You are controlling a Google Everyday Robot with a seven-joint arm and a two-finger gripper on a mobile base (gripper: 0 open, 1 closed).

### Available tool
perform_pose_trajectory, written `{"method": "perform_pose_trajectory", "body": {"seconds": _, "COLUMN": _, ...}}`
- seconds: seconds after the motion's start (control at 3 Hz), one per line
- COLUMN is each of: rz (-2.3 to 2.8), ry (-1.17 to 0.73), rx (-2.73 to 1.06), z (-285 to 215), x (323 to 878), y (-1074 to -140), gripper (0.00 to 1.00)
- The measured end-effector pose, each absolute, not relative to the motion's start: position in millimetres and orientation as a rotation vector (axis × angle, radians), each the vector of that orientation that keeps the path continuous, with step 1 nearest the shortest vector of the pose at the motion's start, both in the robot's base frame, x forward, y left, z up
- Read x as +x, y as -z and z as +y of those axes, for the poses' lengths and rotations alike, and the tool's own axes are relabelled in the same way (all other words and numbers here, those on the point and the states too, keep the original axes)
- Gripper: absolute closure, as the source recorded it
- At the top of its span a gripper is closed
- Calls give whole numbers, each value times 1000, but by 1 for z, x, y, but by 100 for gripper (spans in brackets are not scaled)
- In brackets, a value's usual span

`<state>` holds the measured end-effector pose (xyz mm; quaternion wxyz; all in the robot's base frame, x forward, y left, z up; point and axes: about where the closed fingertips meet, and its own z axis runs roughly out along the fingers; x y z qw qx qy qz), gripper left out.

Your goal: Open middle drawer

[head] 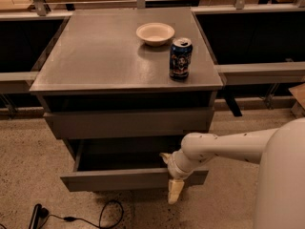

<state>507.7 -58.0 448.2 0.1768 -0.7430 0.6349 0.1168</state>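
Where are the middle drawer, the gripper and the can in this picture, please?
middle drawer [114, 179]: camera view, middle of its front panel.
gripper [170, 178]: camera view, its middle, at the drawer front's right end.
can [180, 57]: camera view, middle of its printed side.

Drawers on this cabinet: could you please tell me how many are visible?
2. The top drawer is shut; the middle drawer below it is pulled open, with the gripper at its front's right side. A third may be hidden underneath.

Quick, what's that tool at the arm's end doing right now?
Tool: at the front of the middle drawer, near its right end; it is open.
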Motion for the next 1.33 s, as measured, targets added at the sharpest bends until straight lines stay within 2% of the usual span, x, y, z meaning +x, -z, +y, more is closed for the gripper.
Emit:
{"method": "perform_pose_trajectory", "body": {"seconds": 0.67, "rz": 1859, "ry": -413, "rx": -2083, "z": -61, "x": 511, "y": -433, "gripper": 0}}
{"method": "perform_pose_trajectory", "body": {"seconds": 1.0, "rz": 1891, "ry": -468, "rx": -2087, "z": -64, "x": 504, "y": -425, "gripper": 14}}
{"method": "perform_pose_trajectory", "body": {"seconds": 1.33, "rz": 1906, "ry": -526, "rx": -2088, "z": -68, "x": 492, "y": -422, "gripper": 32}}
